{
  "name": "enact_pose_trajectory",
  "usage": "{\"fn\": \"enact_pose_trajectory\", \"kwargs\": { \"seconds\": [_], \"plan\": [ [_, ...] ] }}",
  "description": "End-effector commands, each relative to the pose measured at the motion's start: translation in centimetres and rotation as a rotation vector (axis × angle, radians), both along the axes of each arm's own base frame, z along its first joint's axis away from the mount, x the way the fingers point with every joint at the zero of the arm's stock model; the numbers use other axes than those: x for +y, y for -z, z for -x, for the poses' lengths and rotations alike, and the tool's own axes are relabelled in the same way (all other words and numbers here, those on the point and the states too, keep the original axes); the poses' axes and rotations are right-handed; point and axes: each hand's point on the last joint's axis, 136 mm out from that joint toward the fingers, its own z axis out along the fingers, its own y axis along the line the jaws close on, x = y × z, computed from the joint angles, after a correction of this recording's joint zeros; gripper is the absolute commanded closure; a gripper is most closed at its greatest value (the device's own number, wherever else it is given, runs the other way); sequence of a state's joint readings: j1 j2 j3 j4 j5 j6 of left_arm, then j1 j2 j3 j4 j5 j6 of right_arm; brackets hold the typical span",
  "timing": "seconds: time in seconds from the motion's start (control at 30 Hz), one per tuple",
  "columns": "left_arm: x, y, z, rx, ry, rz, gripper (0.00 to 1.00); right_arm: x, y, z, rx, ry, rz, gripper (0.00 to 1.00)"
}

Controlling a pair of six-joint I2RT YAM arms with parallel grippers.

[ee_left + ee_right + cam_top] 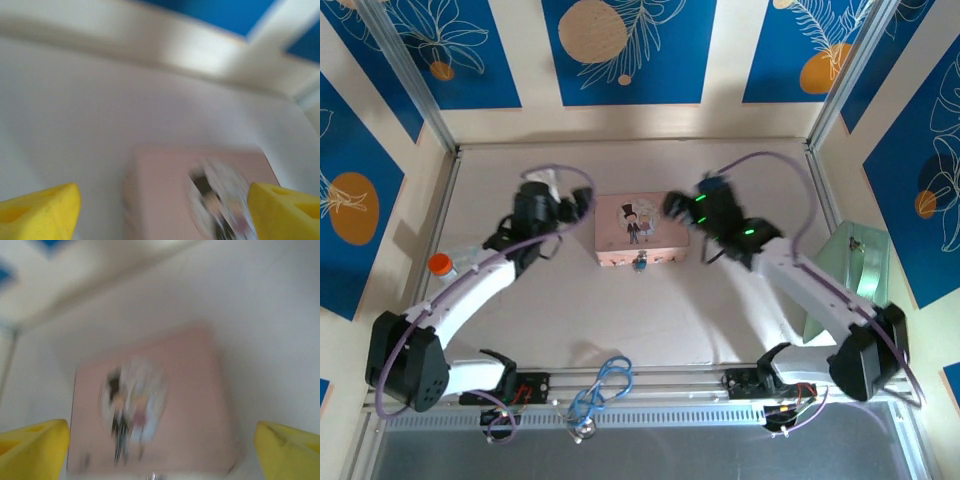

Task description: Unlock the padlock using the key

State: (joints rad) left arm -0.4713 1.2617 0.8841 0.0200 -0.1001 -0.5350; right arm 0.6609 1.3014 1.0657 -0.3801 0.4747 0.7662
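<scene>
Padlock (641, 262), blue and tiny, hangs at the middle of the pink tin's (640, 228) near face, in the middle of the bench (620, 320). It is too small for me to tell its long axis or which way it points. My left claw (162, 207) and right claw (162, 446) both gape wide, gripping nothing, off the tin's far corners. An orange-capped bottle (442, 265) sits near the bench's left edge.

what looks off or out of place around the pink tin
Nothing stands out. The pink tin sits flat on the table, with the padlock at its near side and nothing spilled.
</scene>
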Motion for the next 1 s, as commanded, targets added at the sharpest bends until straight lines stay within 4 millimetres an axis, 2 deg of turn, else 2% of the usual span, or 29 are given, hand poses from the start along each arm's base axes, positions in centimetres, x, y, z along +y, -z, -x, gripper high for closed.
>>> {"fn": "enact_pose_trajectory", "kwargs": {
  "seconds": [0.0,0.1,0.2,0.27,0.37,0.47,0.57,0.6,0.67,0.73,0.83,0.97],
  "plan": [
    [-1.5,5.5,4.3,0.234,-0.009,0.056,0.14,2.7,2.0,3.6,0.034,-0.001,0.165,0.11],
    [-1.6,7.0,5.8,0.272,-0.038,0.163,0.12,6.4,3.8,5.4,0.052,-0.055,0.178,0.12],
    [-1.5,7.8,6.1,0.297,-0.036,0.156,0.13,7.8,6.2,6.0,0.143,-0.035,0.166,0.19],
    [-2.1,8.0,6.1,0.308,-0.011,0.163,0.13,8.0,6.3,6.3,0.116,-0.013,0.176,0.19],
    [-3.2,8.5,6.2,0.341,0.017,0.210,0.14,8.9,5.3,6.6,0.052,-0.054,0.154,0.18],
    [-4.0,9.1,6.2,0.373,0.021,0.276,0.15,8.3,5.6,6.2,0.083,-0.045,0.181,0.18],
    [-4.2,9.8,6.0,0.387,0.015,0.283,0.15,8.3,4.3,5.9,-0.015,-0.051,0.154,0.17],
    [-4.2,9.9,6.0,0.400,0.014,0.278,0.15,8.3,4.4,5.7,-0.037,-0.046,0.125,0.15],
    [-4.7,9.7,5.7,0.401,0.025,0.286,0.15,7.9,5.6,5.3,-0.024,-0.012,0.078,0.14],
    [-4.9,9.7,5.4,0.406,0.019,0.301,0.15,7.8,7.1,5.0,0.024,-0.046,0.101,0.21],
    [-5.2,10.2,5.2,0.426,0.007,0.335,0.16,6.6,9.0,5.1,0.109,-0.036,0.180,0.21],
    [-5.5,10.8,4.9,0.443,-0.020,0.387,0.16,6.3,11.5,5.7,0.237,-0.083,0.125,0.23]
  ]
}}
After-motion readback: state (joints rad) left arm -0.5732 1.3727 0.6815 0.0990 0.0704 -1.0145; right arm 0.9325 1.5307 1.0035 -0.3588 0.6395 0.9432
